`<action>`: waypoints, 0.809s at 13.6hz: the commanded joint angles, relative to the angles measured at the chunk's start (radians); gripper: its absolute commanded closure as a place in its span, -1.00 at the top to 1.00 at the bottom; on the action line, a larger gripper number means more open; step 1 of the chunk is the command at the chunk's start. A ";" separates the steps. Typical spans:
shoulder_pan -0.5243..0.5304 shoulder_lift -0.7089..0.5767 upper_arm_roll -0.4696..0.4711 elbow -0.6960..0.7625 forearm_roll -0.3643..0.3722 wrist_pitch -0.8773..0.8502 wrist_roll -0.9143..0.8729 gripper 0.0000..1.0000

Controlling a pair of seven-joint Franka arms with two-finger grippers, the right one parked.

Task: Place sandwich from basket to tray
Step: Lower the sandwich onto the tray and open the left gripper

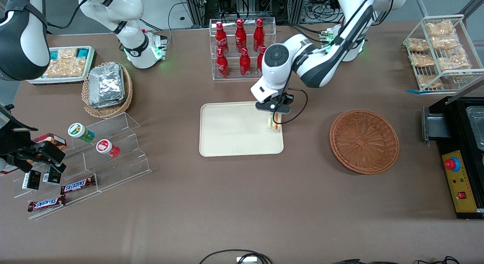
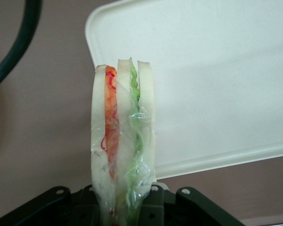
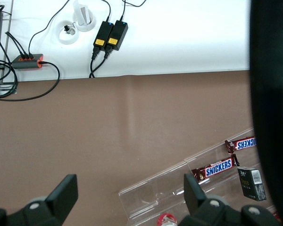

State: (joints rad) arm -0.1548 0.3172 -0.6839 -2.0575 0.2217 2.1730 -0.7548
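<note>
My left gripper (image 1: 275, 116) is shut on the wrapped sandwich (image 1: 274, 123), a white-bread wedge with orange, red and green layers. It holds the sandwich over the edge of the cream-beige tray (image 1: 234, 129) that faces the basket. In the left wrist view the sandwich (image 2: 122, 141) stands upright between the jaws, with the tray (image 2: 217, 80) below it. The reddish-brown wicker basket (image 1: 364, 140) sits empty on the table, toward the working arm's end, apart from the gripper.
A clear rack of red bottles (image 1: 240, 48) stands farther from the front camera than the tray. A tan basket of foil packets (image 1: 107, 88), a white snack tray (image 1: 64, 65) and acrylic steps with snacks (image 1: 87, 162) lie toward the parked arm's end. A wire rack (image 1: 440, 52) and black machine (image 1: 459, 154) stand toward the working arm's end.
</note>
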 commanded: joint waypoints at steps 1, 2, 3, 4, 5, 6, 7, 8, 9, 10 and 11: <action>-0.032 0.124 0.006 0.095 0.082 -0.007 -0.090 -0.99; -0.040 0.156 0.006 0.108 0.120 -0.005 -0.115 -0.98; -0.055 0.186 0.006 0.117 0.149 0.007 -0.142 -0.98; -0.058 0.209 0.007 0.122 0.177 0.019 -0.162 -0.98; -0.058 0.232 0.007 0.131 0.197 0.031 -0.176 -0.97; -0.058 0.252 0.007 0.134 0.212 0.039 -0.188 -0.97; -0.061 0.269 0.007 0.141 0.225 0.044 -0.199 -0.95; -0.072 0.281 0.007 0.146 0.241 0.044 -0.213 -0.92; -0.075 0.293 0.009 0.152 0.260 0.044 -0.227 -0.85; -0.075 0.304 0.009 0.155 0.265 0.044 -0.233 -0.75; -0.075 0.304 0.009 0.155 0.265 0.044 -0.235 -0.51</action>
State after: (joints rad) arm -0.2107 0.6034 -0.6818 -1.9329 0.4597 2.2224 -0.9556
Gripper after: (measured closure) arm 0.833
